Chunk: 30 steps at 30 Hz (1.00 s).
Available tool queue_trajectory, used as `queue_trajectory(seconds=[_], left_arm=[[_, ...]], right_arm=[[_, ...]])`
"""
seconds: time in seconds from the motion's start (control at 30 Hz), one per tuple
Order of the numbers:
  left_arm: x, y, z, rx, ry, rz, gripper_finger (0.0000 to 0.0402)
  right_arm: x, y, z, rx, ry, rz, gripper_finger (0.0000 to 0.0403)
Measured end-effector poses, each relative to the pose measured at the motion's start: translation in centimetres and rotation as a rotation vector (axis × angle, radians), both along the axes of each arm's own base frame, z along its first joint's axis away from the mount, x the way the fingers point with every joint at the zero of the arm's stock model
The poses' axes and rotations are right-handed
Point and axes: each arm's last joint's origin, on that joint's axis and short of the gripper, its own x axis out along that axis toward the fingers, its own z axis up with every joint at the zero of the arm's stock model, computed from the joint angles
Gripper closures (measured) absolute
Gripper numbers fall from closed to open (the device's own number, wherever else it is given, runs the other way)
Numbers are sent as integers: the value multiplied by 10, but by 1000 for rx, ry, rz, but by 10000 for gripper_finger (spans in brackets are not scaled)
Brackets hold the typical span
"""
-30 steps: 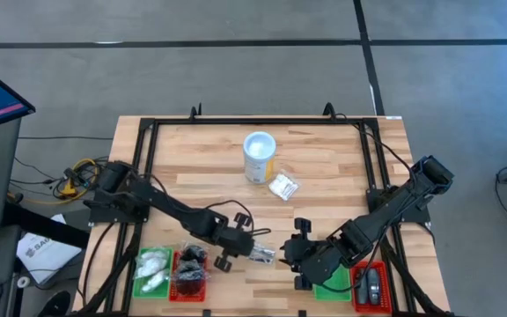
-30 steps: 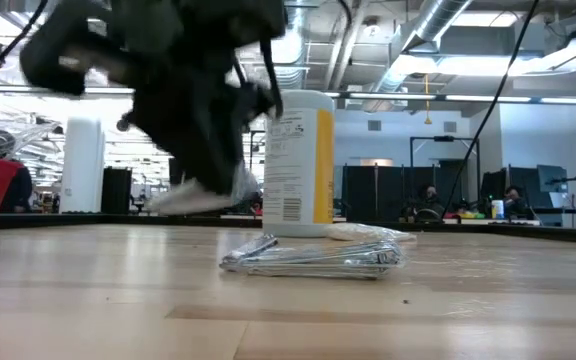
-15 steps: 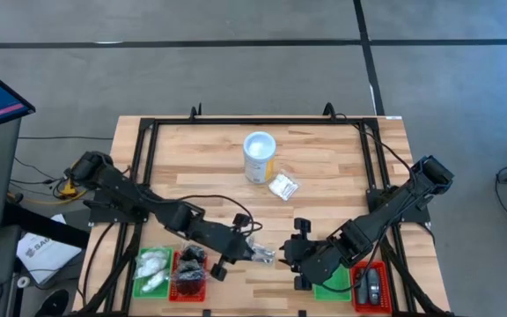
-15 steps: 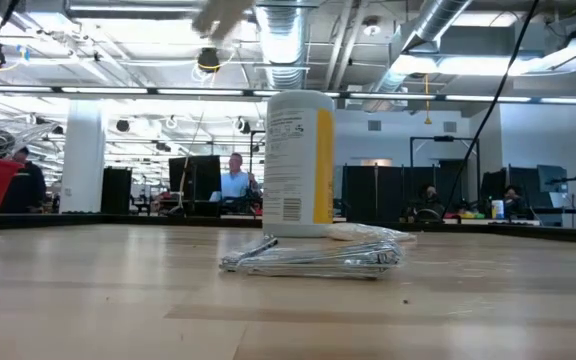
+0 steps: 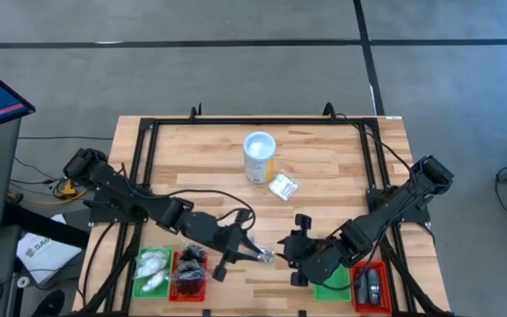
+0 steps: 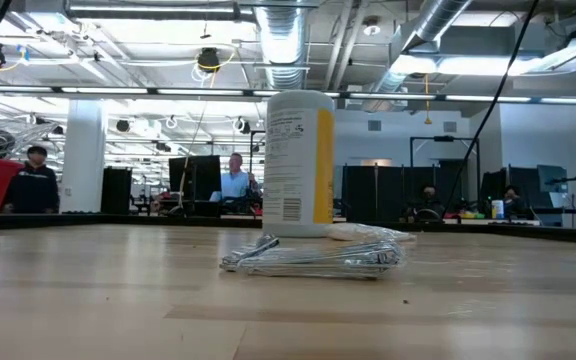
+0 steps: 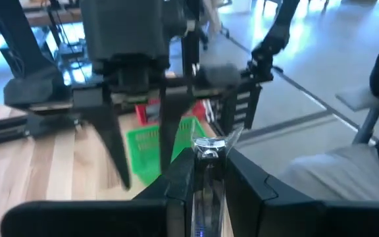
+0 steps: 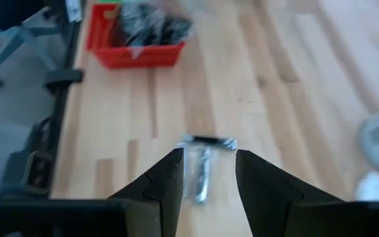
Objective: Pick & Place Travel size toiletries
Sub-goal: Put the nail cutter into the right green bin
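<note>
In the left wrist view my left gripper (image 7: 206,161) is shut on a small clear-wrapped packet (image 7: 206,191). In the high view it (image 5: 252,254) hangs above the table's near middle, facing my right gripper (image 5: 292,257). The right gripper (image 8: 208,158) stands open and holds nothing. Below it, a second clear-wrapped packet (image 8: 201,172) lies flat on the wood (image 6: 313,258). A third, white packet (image 5: 282,186) lies beside the white tub (image 5: 259,157). The low view shows neither gripper. My left gripper pinches the clear packet between its two fingers. The packet's crinkled end (image 7: 209,146) sticks out past the fingertips. The fingers come from the table's left, slanting a little downward. The packet is lifted clear of the table.
At the near left stand a green tray (image 5: 152,269) with white packets and a red tray (image 5: 189,273) with black ones. At the near right are a green tray (image 5: 333,282) and a red tray (image 5: 372,286) holding dark pieces. A black frame (image 5: 148,150) borders the table.
My left gripper has risen out of the low view and tipped from pointing steeply down toward level, staying shut on its packet. The packet on the table has stayed where it was.
</note>
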Motion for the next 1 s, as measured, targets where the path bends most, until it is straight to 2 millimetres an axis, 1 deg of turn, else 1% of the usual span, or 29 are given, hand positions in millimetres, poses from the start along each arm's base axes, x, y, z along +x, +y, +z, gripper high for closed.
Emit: queue_trajectory(seconds=[0.17, 0.33, 0.6, 1.0], left_arm=[[2, 0, 6, -14, -62, 37, 353], [3, 2, 11, 20, -127, 101, 353], [5, 3, 18, 25, -205, 136, 353], [5, 4, 23, 55, -262, 166, 353]], right_arm=[[1, -2, 1, -60, -49, -63, 274], [3, -3, 5, -102, -120, -120, 274], [10, 1, 15, -161, -236, -107, 274], [15, 4, 25, -203, -318, -91, 274]])
